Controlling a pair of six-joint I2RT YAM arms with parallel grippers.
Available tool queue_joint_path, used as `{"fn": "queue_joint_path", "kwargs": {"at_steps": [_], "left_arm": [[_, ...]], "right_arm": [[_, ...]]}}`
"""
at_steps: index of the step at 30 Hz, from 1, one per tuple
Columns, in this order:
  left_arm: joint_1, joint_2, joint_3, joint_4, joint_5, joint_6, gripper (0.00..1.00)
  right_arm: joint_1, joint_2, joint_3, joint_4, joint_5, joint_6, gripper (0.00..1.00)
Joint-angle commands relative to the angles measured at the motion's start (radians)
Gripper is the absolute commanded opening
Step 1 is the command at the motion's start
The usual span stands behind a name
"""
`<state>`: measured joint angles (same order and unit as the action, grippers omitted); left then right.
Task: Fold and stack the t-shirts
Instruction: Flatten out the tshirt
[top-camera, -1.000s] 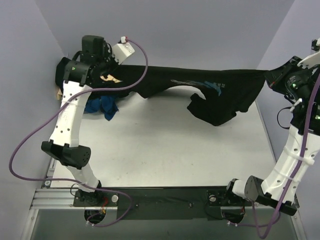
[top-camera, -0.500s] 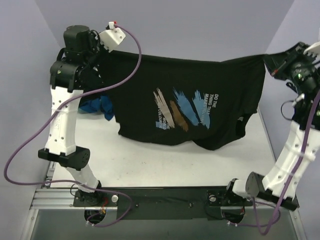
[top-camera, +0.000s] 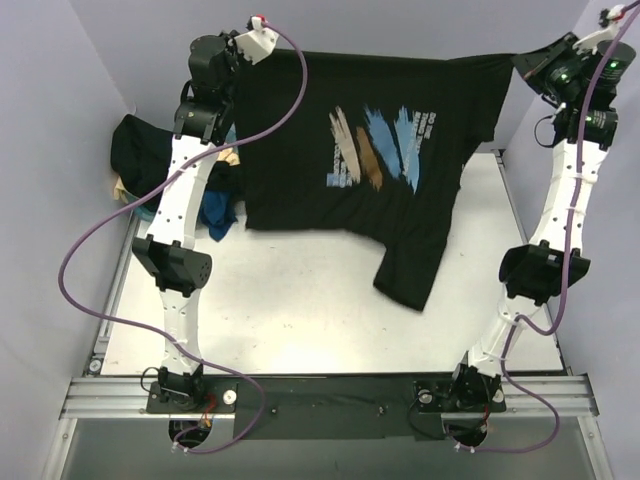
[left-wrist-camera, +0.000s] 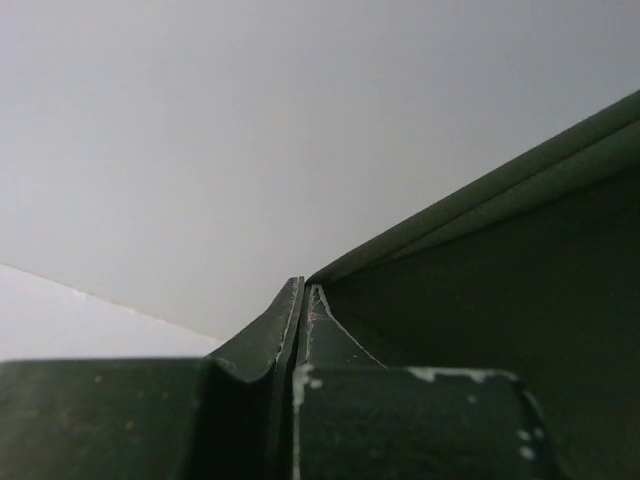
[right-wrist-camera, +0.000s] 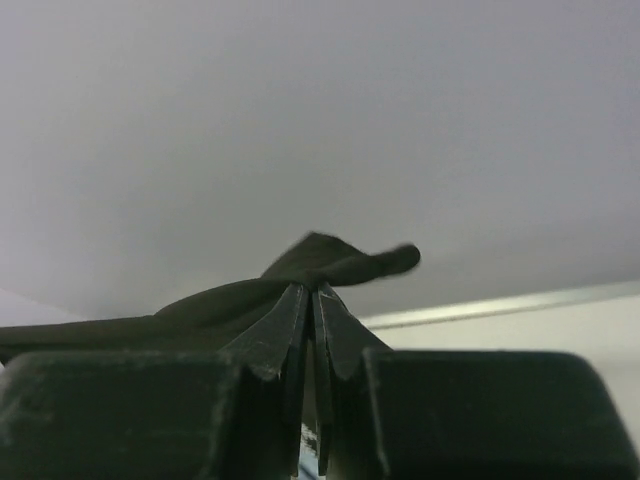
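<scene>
A black t-shirt (top-camera: 300, 160) with a blue, brown and white print hangs stretched between my two raised grippers above the table. My left gripper (top-camera: 243, 62) is shut on its top left corner; the hem shows in the left wrist view (left-wrist-camera: 480, 200). My right gripper (top-camera: 522, 60) is shut on its top right corner; the pinched cloth shows in the right wrist view (right-wrist-camera: 330, 262). The shirt's lower right part trails down onto the table. More t-shirts lie in a heap at the far left: a black one (top-camera: 138, 150), a blue one (top-camera: 216, 212) and a cream one (top-camera: 121, 188).
The white table (top-camera: 300, 300) has walls on the left, back and right. The arm bases sit on a rail (top-camera: 330, 395) at the near edge.
The left gripper has risen, and both grippers have moved toward the back wall with the shirt. It has opened from a bunched band into a flat hanging sheet with the print showing.
</scene>
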<state>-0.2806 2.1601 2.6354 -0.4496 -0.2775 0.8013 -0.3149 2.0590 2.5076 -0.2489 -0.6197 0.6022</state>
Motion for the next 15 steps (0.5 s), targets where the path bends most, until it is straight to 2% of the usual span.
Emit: {"fn": "queue_joint_path", "kwargs": {"at_steps": [1, 9, 13, 15], "left_arm": [[0.018, -0.046, 0.089, 0.293, -0.052, 0.029, 0.0], [0.031, -0.135, 0.029, 0.194, -0.006, 0.003, 0.0], [0.032, -0.235, -0.092, 0.004, 0.076, -0.011, 0.0], [0.034, -0.299, -0.191, -0.125, 0.177, -0.002, 0.0]], "right_arm": [[-0.038, -0.123, 0.116, 0.292, 0.083, 0.034, 0.0], [-0.096, -0.247, -0.008, 0.208, -0.018, -0.019, 0.0], [-0.079, -0.417, -0.284, 0.105, -0.123, -0.142, 0.0], [-0.06, -0.589, -0.567, 0.015, -0.14, -0.273, 0.0]]}}
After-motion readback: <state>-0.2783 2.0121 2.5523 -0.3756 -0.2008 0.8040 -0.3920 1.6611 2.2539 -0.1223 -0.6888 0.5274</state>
